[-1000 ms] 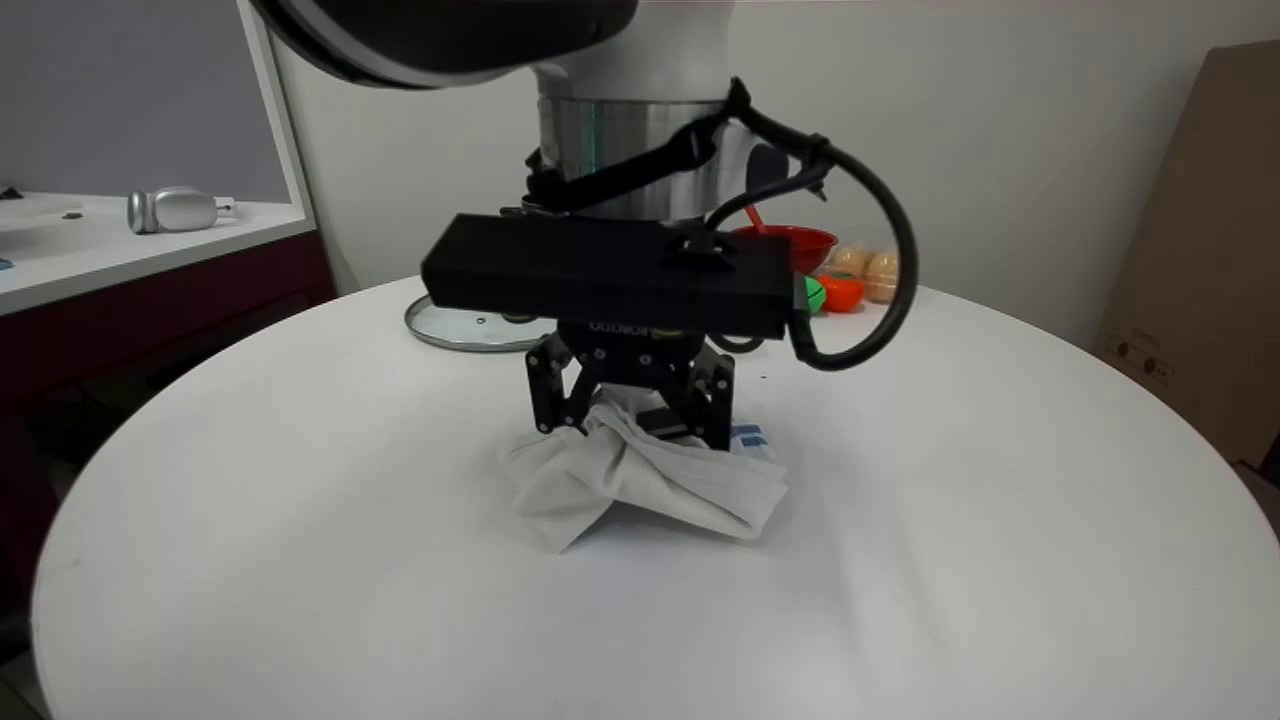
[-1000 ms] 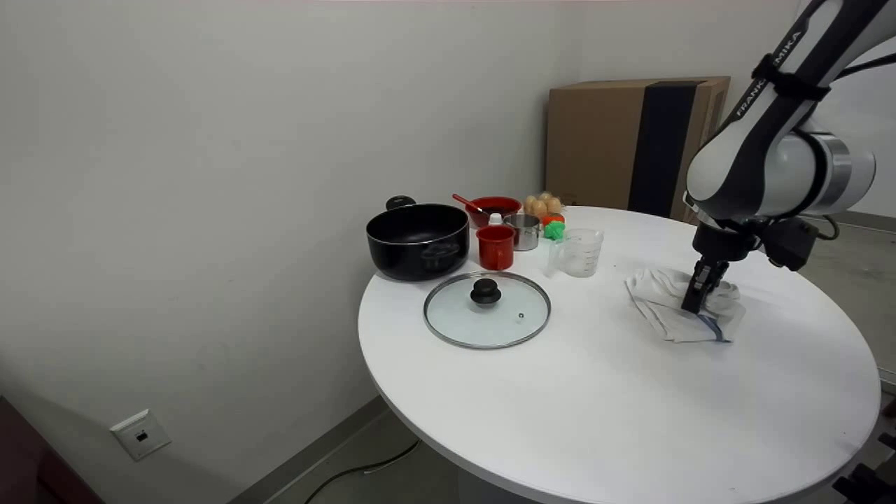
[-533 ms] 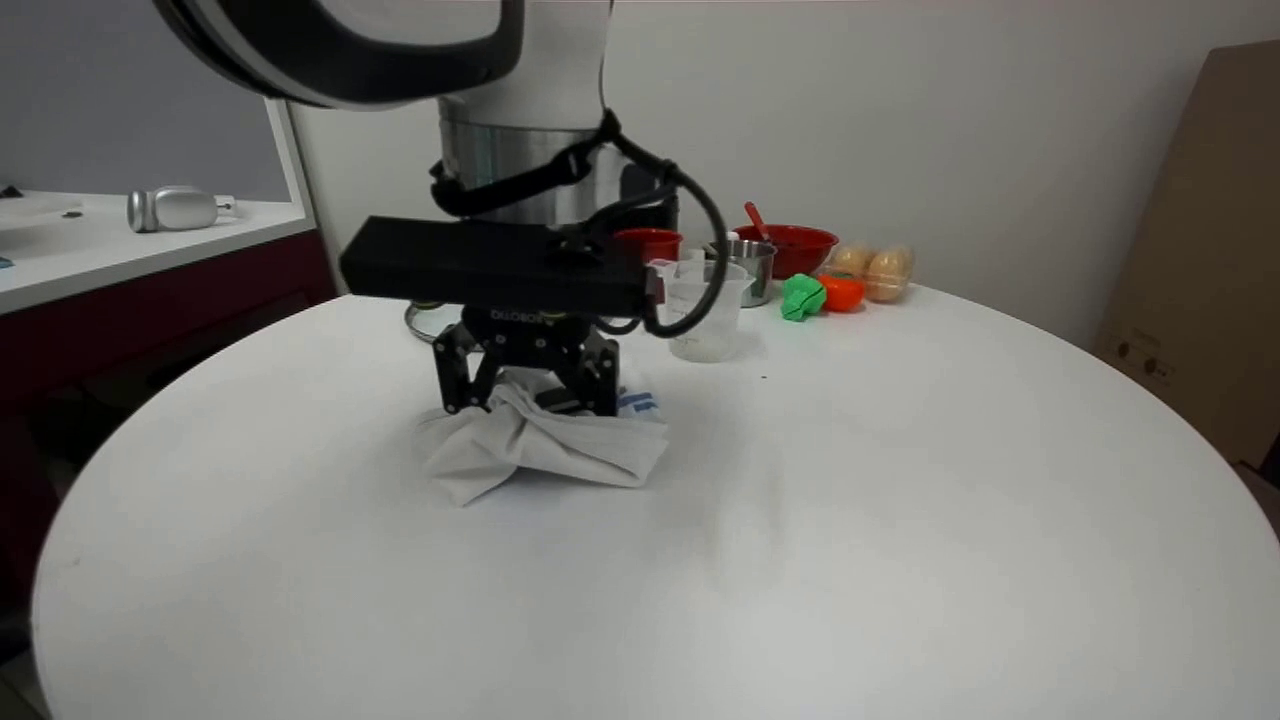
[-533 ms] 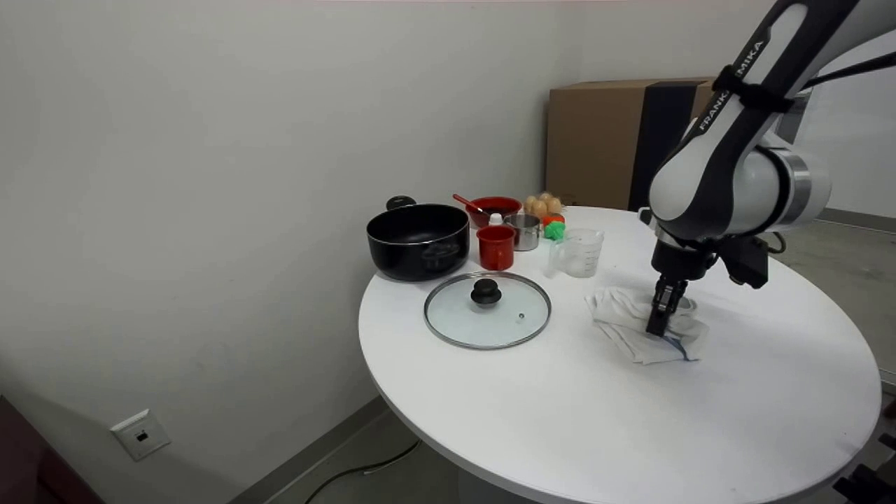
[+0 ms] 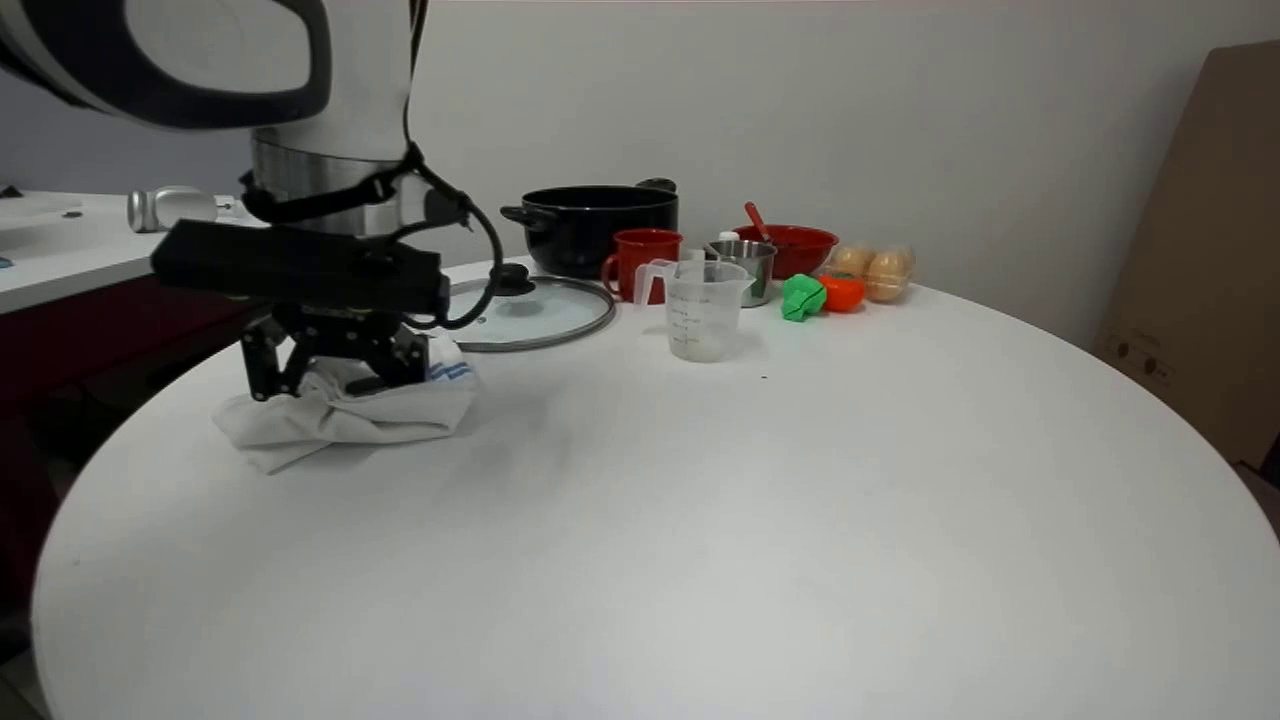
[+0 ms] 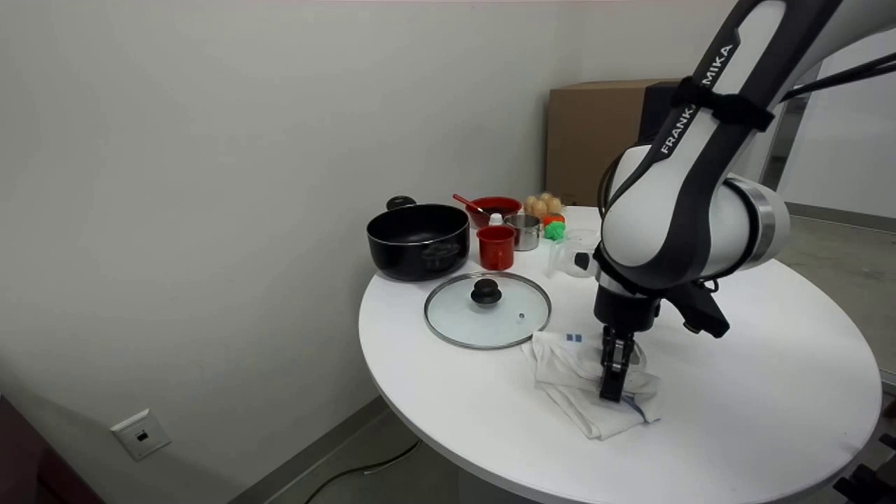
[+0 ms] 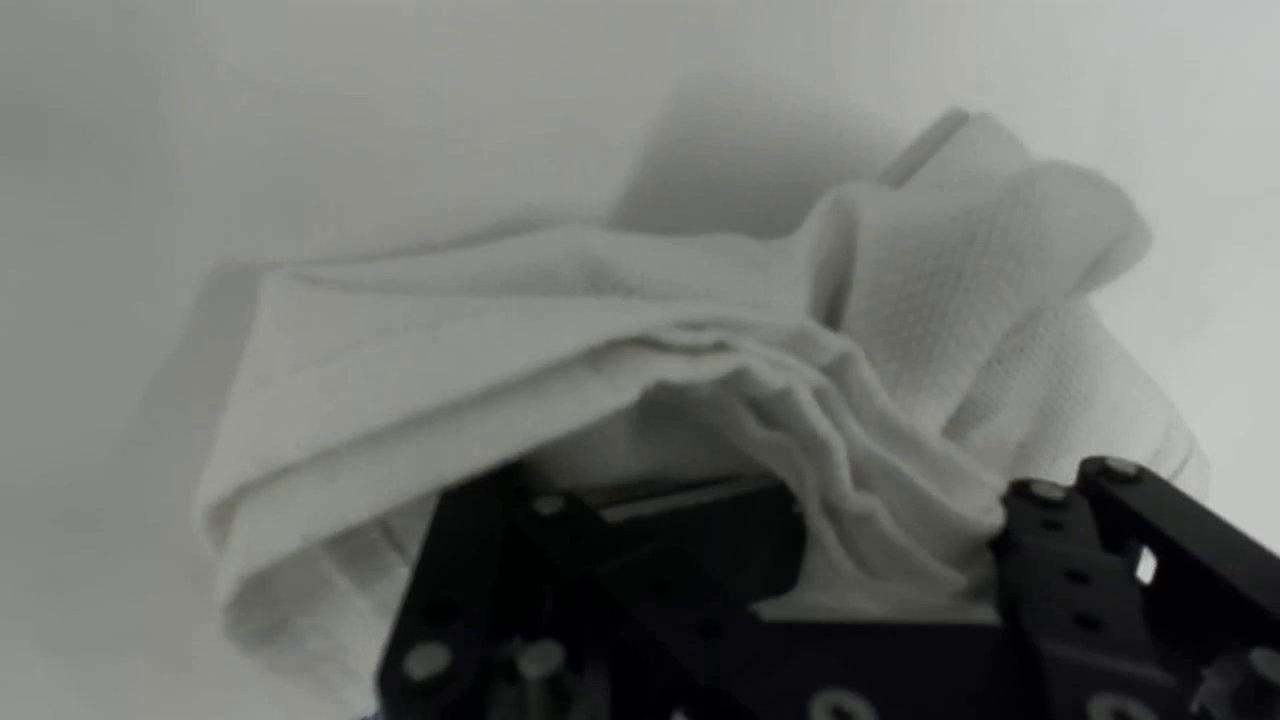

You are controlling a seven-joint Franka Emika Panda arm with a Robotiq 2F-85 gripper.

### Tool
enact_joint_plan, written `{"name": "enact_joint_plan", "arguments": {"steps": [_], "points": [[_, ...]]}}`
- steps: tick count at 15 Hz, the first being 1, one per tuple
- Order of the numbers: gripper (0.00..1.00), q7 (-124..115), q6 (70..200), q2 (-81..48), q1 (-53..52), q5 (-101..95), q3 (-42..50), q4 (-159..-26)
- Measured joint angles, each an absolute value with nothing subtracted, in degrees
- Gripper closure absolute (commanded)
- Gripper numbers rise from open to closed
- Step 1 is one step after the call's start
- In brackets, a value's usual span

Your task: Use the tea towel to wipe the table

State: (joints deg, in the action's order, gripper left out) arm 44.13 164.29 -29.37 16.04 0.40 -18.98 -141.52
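Observation:
The white tea towel [image 5: 370, 420] with blue marks lies bunched on the white round table [image 5: 750, 520], near the table's edge on the left of an exterior view. My gripper [image 5: 332, 382] points down and is shut on the tea towel, with gathered folds between its fingers. In an exterior view the towel [image 6: 570, 378] lies beside the glass lid, its corner close to the lid's rim; I cannot tell whether they touch. In the wrist view the towel [image 7: 480, 350] spreads on both sides of the gripper [image 7: 900, 540], and folds rise between the fingers. The fingertips are partly hidden by cloth.
A glass lid [image 6: 458, 318] lies flat near the towel. Behind it stand a black pot [image 5: 600, 240], a red mug [image 5: 650, 250], a clear measuring cup [image 5: 705, 315], a metal cup [image 5: 755, 265], a red bowl [image 5: 800, 250] and eggs [image 5: 885, 275]. A cardboard box [image 6: 595, 140] stands beyond the table.
The gripper has dragged the towel across the table, leftward in both exterior views, towards the lid. The pot and cups now show from behind the arm. The grip on the towel has not changed.

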Motion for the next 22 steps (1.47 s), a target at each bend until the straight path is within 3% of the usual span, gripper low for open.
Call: {"name": "enact_joint_plan", "arguments": {"steps": [5, 10, 11, 13, 22], "points": [[1.00, 44.1, 164.3, -29.2, 14.9, 0.2, -19.1, -141.8], [1.00, 44.2, 164.3, -28.2, 17.2, -0.6, -12.5, -140.5], [0.75, 44.2, 164.3, -28.1, 18.0, -0.6, -11.2, -140.1], [0.68, 44.1, 164.3, -27.8, 19.2, -0.6, -8.9, -139.1], [0.02, 42.3, 164.2, -23.2, 19.5, 2.6, -10.8, -139.0]]}}
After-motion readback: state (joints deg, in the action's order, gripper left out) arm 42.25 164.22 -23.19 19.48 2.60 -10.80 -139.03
